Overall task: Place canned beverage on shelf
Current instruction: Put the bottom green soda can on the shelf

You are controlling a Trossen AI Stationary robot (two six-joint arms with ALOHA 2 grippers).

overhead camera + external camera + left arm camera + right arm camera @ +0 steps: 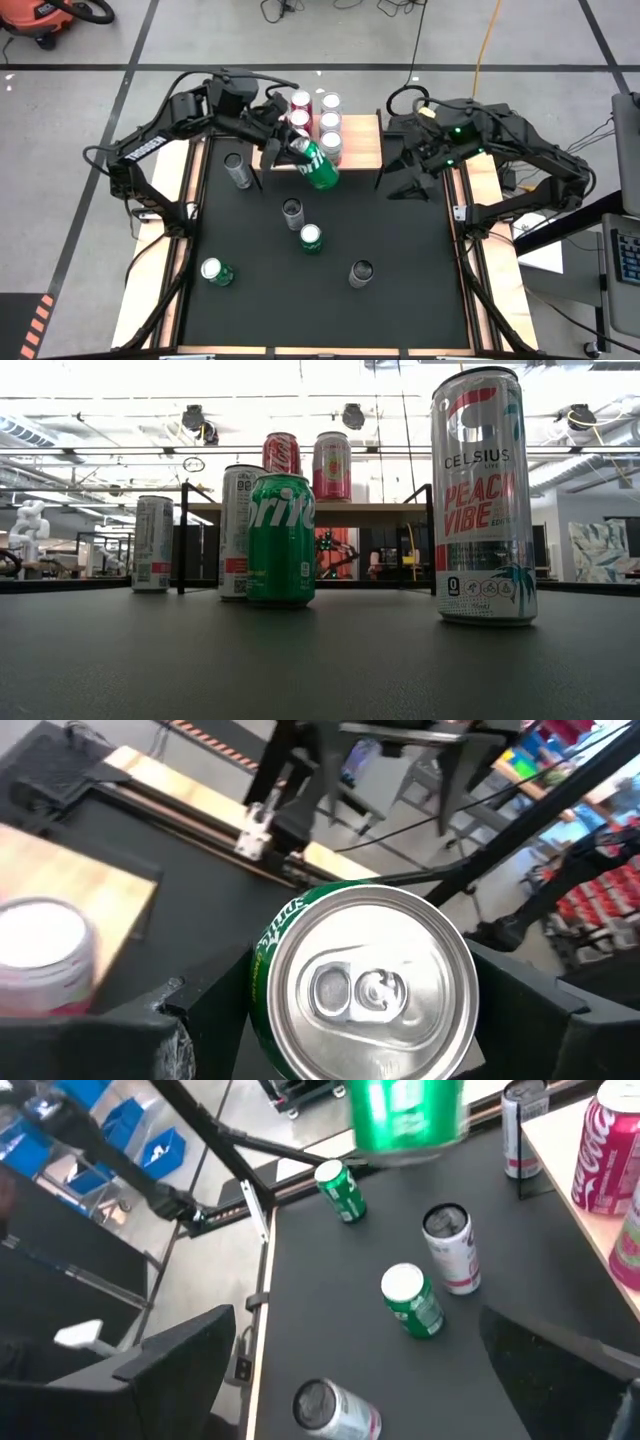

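Black matting (400, 310) covers your table, with the wooden shelf (362, 150) at its far edge. Your left gripper (290, 145) is clamped on a green Sprite can (317, 165), fingers wide around its body, holding it tilted in the air just off the shelf's front edge. The can's silver top (372, 982), tab unopened, faces the wrist camera. Six cans (330, 122) crowd the shelf's middle; its right end is bare wood. Your right gripper (410, 180) waits beside the shelf's right end, fingers spread, touching nothing. Five more cans stand well apart on the mat, including another Sprite (311, 238) mid-table.
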